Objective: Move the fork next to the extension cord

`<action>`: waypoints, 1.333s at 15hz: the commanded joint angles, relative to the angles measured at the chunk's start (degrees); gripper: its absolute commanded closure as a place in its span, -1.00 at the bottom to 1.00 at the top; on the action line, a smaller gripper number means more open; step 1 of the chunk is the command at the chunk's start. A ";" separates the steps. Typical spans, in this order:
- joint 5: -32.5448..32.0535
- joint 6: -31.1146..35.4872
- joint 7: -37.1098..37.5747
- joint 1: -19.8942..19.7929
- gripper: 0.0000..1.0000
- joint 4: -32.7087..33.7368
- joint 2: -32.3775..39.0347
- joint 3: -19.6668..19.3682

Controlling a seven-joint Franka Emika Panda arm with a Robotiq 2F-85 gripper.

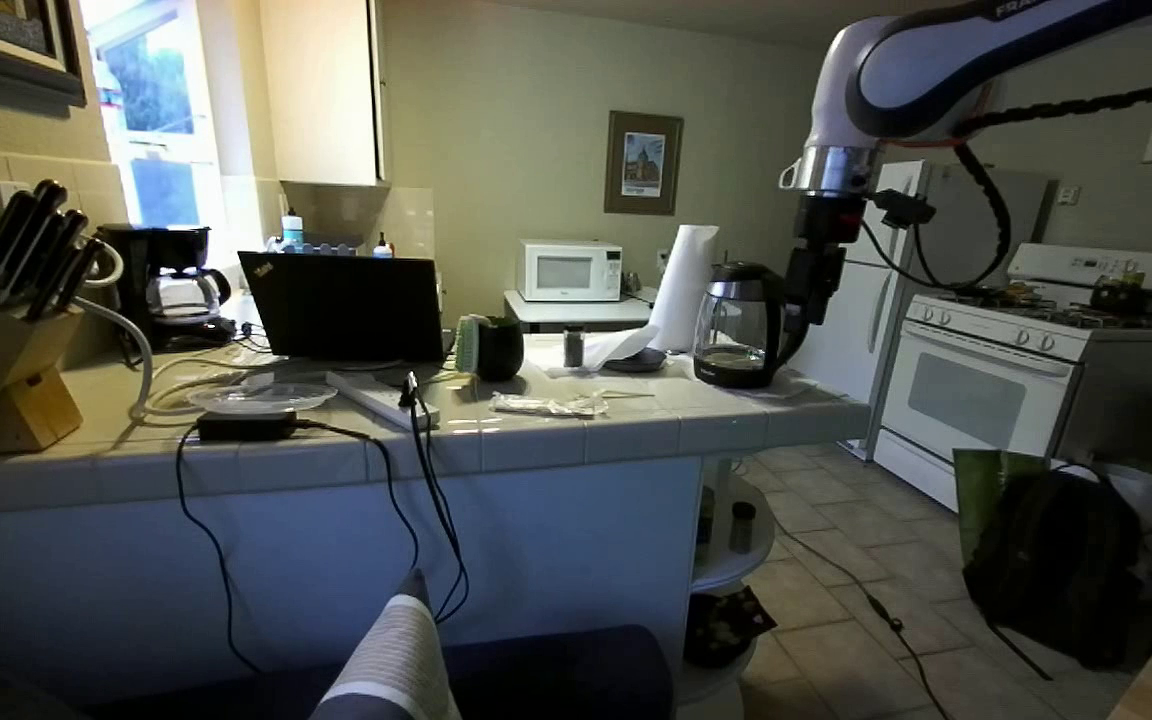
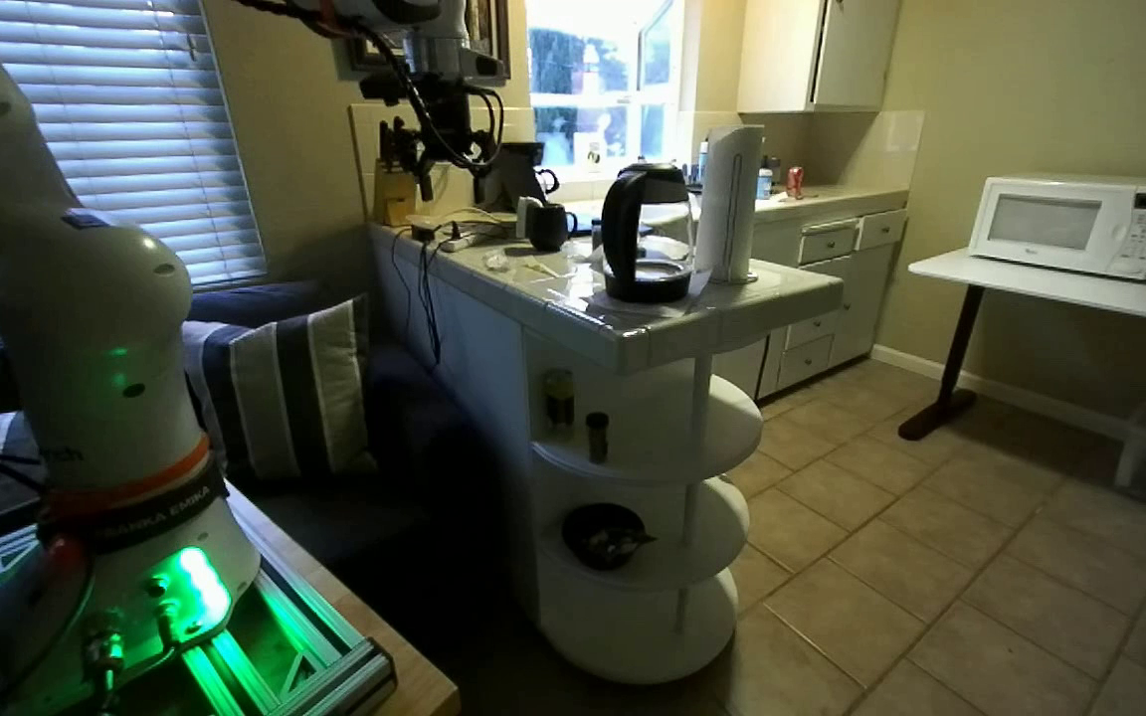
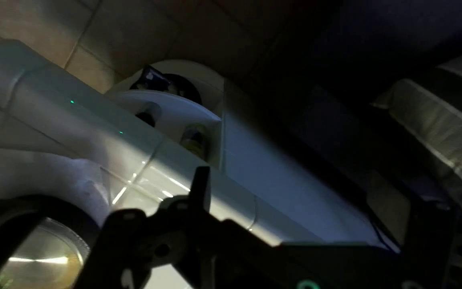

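**Extension cord [image 1: 246, 427] at left, fork [image 1: 628, 393] well to its right, hand [image 2: 453, 186] spread above the worktop [image 1: 536, 455]**

In an exterior view, a wooden knife block [image 1: 6, 350] with black-handled knives [image 1: 36, 240] stands at the left end of the tiled worktop. Beside it, toward the far edge, is a black coffee maker [image 1: 126, 285]. The extension cord's flat black block sits at the near edge, left of the middle, and its thin cables drop over that edge in loose curves. Just behind it lies a clear plastic lid [image 1: 261, 398]; farther back stands a black laptop [image 1: 346, 305], screen raised. A white power strip [image 1: 376, 398] points toward the near edge, black plugs [image 1: 410, 390] at its close end. A black mug [image 1: 502, 350] stands behind and to the right.

Near the middle of the near edge comes a clear wrapper [image 1: 546, 404]. At its right the fork shows as a slim pale strip, its tines too small to make out; whether the two touch, I cannot tell. Next come a paper towel roll [image 1: 684, 290] and, near the right corner, a glass kettle [image 1: 739, 325]. Above the near edge by that corner hangs the hand, fingers wide apart and empty.
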 commanded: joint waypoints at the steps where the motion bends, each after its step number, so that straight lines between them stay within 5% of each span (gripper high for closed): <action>1: -0.74 -0.28 -9.34 1.19 -1.00 7.24 8.86 0.56; 12: 0.00 0.63 -46.11 -2.02 -1.00 26.85 28.72 2.05; 13: -0.49 0.26 -40.16 -1.75 -1.00 23.21 24.76 2.15; 20: -0.56 0.24 -44.64 -2.33 -1.00 26.73 28.45 2.56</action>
